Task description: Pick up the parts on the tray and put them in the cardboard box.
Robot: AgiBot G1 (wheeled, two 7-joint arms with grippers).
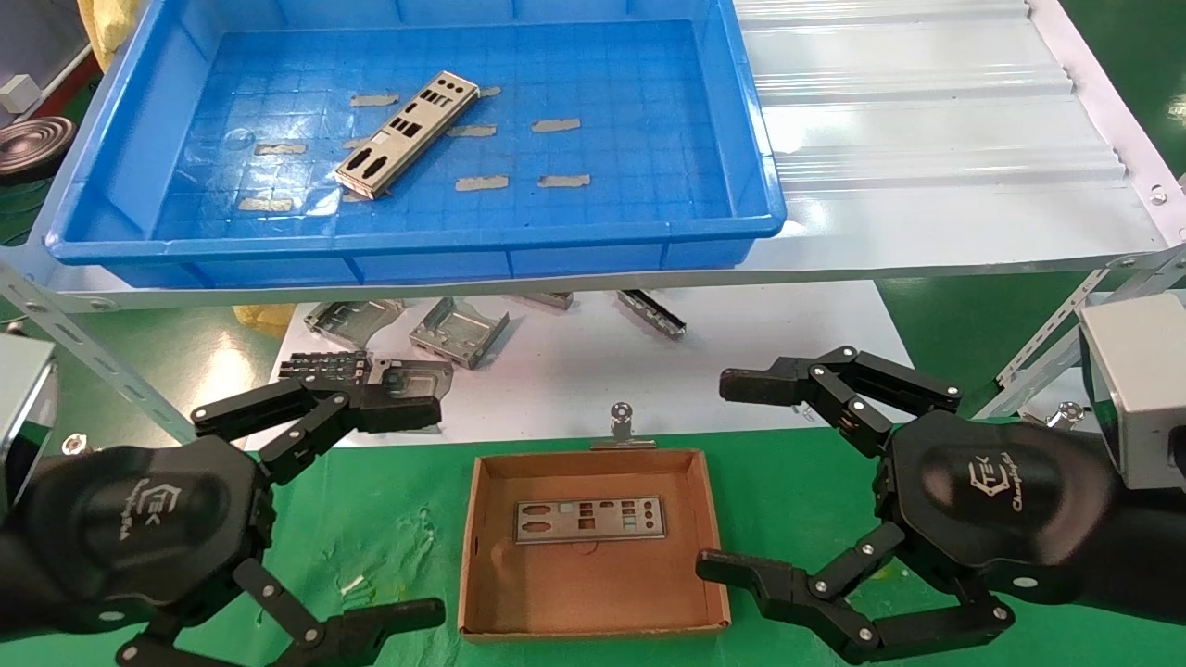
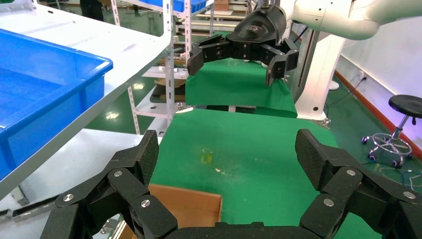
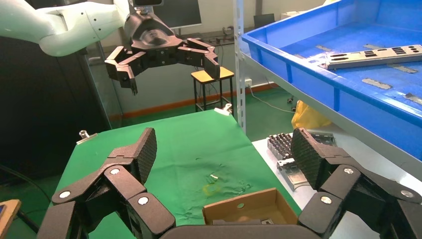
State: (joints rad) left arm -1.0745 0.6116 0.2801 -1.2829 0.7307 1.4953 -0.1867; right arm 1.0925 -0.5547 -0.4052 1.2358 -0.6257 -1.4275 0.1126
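Note:
One silver part [image 1: 408,133] lies diagonally on the floor of the blue tray [image 1: 417,250], up on the white shelf; it also shows in the right wrist view [image 3: 375,56]. A second part [image 1: 590,519] lies flat in the cardboard box [image 1: 593,625] on the green mat. My left gripper [image 1: 408,514] is open and empty, left of the box. My right gripper [image 1: 727,477] is open and empty, right of the box. In the left wrist view a corner of the box [image 2: 184,206] shows between the left gripper's [image 2: 226,162] fingers.
Grey tape strips [image 1: 554,124] stick to the tray floor. Chunky grey metal brackets [image 1: 460,331] lie on the white sheet below the shelf, behind the box. A metal clip [image 1: 621,428] sits at the box's far edge. Shelf struts [image 1: 1047,333] run at both sides.

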